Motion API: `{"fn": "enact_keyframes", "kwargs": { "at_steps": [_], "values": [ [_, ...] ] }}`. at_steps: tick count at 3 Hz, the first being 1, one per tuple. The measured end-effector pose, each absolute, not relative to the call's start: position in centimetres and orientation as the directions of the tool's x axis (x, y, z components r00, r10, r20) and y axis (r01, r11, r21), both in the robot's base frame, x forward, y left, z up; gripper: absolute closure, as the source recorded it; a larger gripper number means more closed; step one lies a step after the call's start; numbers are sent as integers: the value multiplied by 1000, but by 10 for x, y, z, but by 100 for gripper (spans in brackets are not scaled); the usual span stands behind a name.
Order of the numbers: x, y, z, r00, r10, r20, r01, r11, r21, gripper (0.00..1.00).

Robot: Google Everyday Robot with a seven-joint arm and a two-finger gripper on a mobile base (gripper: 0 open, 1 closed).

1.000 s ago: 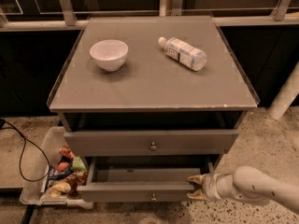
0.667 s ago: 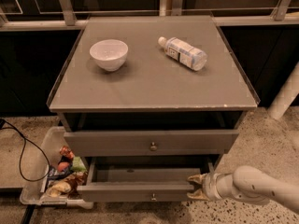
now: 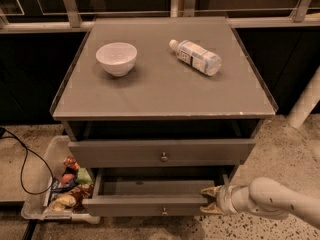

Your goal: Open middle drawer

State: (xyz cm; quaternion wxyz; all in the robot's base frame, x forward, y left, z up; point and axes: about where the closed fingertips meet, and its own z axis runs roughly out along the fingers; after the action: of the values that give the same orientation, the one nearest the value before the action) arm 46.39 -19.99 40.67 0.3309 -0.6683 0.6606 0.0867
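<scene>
Nothing has visibly shifted since a second ago: gripper, drawer and the things on top all sit where they were. Two tan fingers [image 3: 210, 190] stand apart, one above the other, at the right end of the middle drawer [image 3: 145, 205] front. The upper one is at its top edge and the lower one near its bottom edge; whether they press on it I cannot tell. The gripper [image 3: 204, 200] is low at the cabinet's right front corner, and its white arm [image 3: 272, 200] runs off to the lower right.

The middle drawer is pulled out, its shallow grey inside showing, with its knob [image 3: 164, 211] at the centre of the front. Just above it the top drawer [image 3: 120, 153] has a wider front and its own knob [image 3: 164, 157].

On the cabinet top [image 3: 165, 91] a white bowl [image 3: 116, 58] stands upright at the left. A clear bottle [image 3: 196, 57] lies on its side at the right, cap toward the back left, well apart from the bowl.

On the floor to the left a clear bin [image 3: 35, 210] holds packets, and a black cable [image 3: 25, 156] loops beside it. A white post [image 3: 306, 101] stands at the far right.
</scene>
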Motion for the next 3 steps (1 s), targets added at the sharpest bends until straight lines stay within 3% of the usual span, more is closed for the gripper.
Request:
{"fn": "enact_keyframes", "kwargs": {
  "at_steps": [1,2,3],
  "values": [
    [446,-204,386,107,-818,-565,-953,78,-294,11],
    [446,-204,390,107,-818,-565,-953,78,-294,14],
    [404,-214,379,110,-817,-566,-961,59,-272,38]
  ]
}}
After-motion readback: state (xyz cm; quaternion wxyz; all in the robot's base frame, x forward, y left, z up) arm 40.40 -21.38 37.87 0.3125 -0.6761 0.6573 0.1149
